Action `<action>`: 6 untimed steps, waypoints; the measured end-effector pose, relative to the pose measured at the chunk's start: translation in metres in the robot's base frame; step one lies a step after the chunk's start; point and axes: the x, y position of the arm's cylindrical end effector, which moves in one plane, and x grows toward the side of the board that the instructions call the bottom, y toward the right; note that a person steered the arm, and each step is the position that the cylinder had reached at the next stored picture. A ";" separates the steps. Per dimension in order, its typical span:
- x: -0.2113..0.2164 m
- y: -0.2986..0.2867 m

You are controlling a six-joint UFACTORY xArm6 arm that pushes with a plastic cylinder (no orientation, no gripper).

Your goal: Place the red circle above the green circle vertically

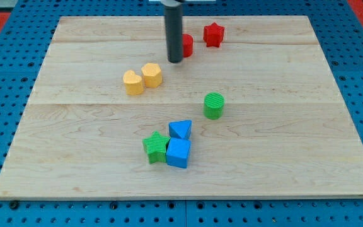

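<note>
The red circle [187,45] sits near the view's top, partly hidden behind my rod. My tip [174,61] rests on the board just left of and slightly below the red circle, touching or nearly touching it. The green circle [213,105] stands upright near the board's middle, well below and a little right of the red circle. The two circles are apart.
A red star [213,34] lies just right of the red circle. A yellow heart [133,82] and yellow hexagon [152,74] sit left of my tip. A green star [155,147], blue triangle [180,130] and blue cube [178,152] cluster at lower middle.
</note>
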 end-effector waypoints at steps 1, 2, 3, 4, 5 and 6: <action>-0.023 -0.035; -0.085 -0.070; -0.068 0.000; -0.028 0.042; -0.041 0.040; -0.055 -0.004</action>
